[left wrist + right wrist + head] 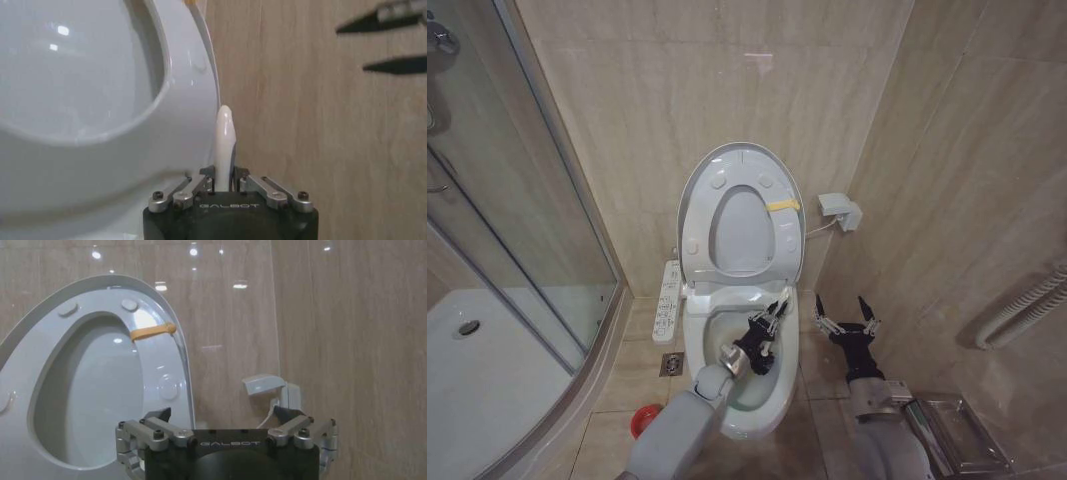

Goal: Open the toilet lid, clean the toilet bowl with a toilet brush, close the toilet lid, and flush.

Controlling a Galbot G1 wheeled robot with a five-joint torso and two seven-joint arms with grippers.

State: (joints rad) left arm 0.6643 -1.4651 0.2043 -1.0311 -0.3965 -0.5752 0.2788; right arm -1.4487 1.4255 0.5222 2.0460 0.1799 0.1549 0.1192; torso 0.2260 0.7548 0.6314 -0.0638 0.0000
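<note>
The toilet lid point(739, 160) stands upright against the back wall, with the seat ring and its yellow tag point(782, 205) raised against it. Below lies the open toilet bowl point(742, 385). My left gripper point(770, 318) hangs over the bowl's right rim, shut on the toilet brush; its thin white handle point(225, 140) sticks out between the fingers, and the bristle head shows just below the gripper. My right gripper point(845, 315) is open and holds nothing, to the right of the bowl above the floor. From its wrist I see the lid point(40, 335) and the tagged seat point(160, 370) beyond the open gripper point(223, 416).
A small red holder point(644, 420) sits on the floor left of the bowl, near a floor drain point(673, 363). A white control panel point(670, 298) hangs on the toilet's left side. A glass shower enclosure point(517, 260) is on the left; a wall box point(839, 210), hose point(1027, 305) and metal rack point(957, 432) are on the right.
</note>
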